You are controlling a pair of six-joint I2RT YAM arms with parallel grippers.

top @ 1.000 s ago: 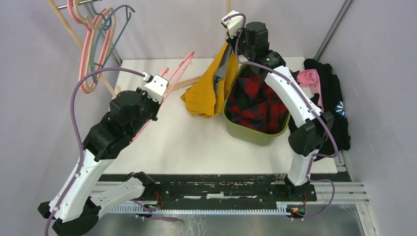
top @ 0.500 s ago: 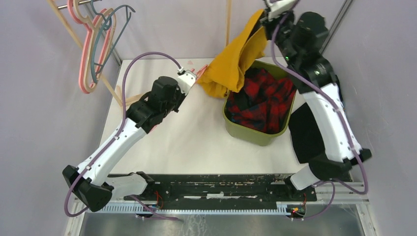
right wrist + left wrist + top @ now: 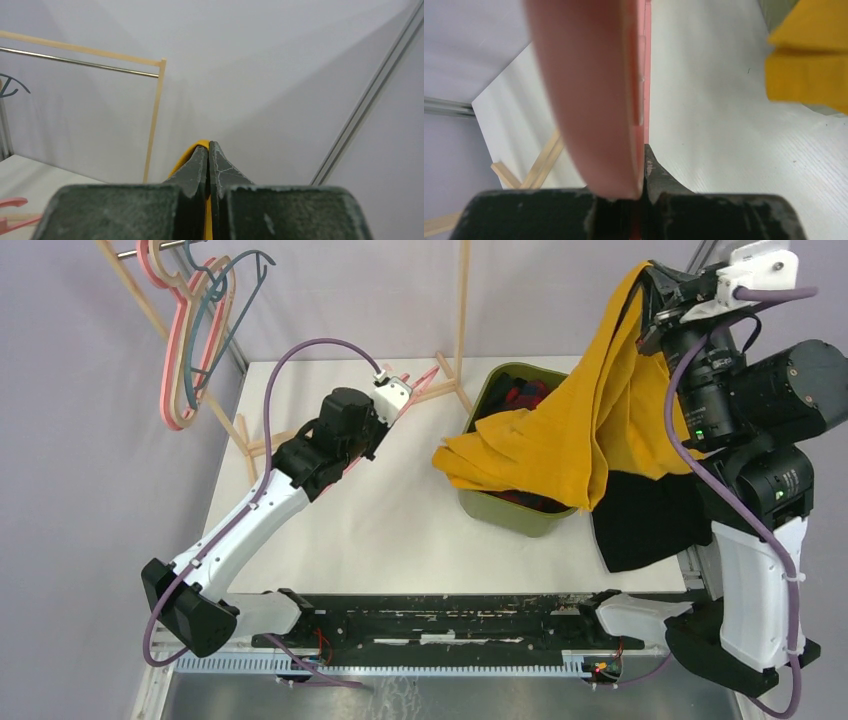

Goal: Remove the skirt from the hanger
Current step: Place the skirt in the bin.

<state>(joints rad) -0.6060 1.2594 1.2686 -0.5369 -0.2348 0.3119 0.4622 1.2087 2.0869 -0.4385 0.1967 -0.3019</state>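
two firm grips: right jaws pinched shut on the yellow skirt (image 3: 585, 425), held high, its hem draped on the green bin (image 3: 505, 512); left jaws clamped on the pink hanger (image 3: 594, 90) over the desk (image 3: 380, 530). risk: trailing hem could snag the bin and drag it.

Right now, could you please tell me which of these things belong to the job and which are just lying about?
Part of the job:
yellow skirt, gripped by the right tool
pink hanger, gripped by the left tool

Just lying about:
green bin holding a red checked cloth
black garment
spare hangers on the wooden rack
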